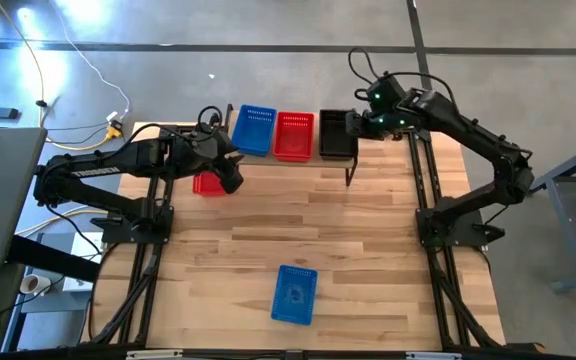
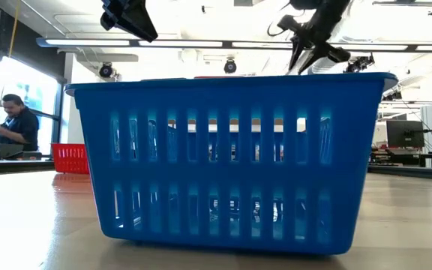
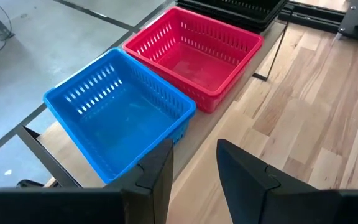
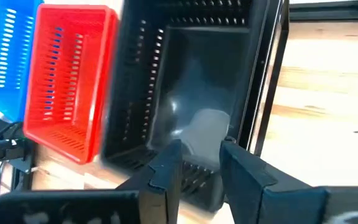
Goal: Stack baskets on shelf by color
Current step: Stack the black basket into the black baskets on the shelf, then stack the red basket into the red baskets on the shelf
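Under my left hand [image 3: 193,171] sits a blue rectangular plastic basket [image 3: 120,112], its slotted walls smooth with a soft sheen. Just beyond it is a red plastic mesh basket [image 3: 194,53] of the same moulded, slightly glossy finish. My left hand's fingers [image 3: 157,174] are dark matt plastic, hard-edged. Both baskets rest on a pale light-wood shelf plank [image 3: 194,134], smooth and unvarnished-looking, on thin black metal legs [image 3: 278,46]. The table [image 3: 328,124] beside it is butcher-block wood in mixed light and brown strips, with a satin finish. Below my right hand [image 4: 199,165], a black plastic perforated basket [image 4: 185,81] shows a dull glare on its smooth floor.
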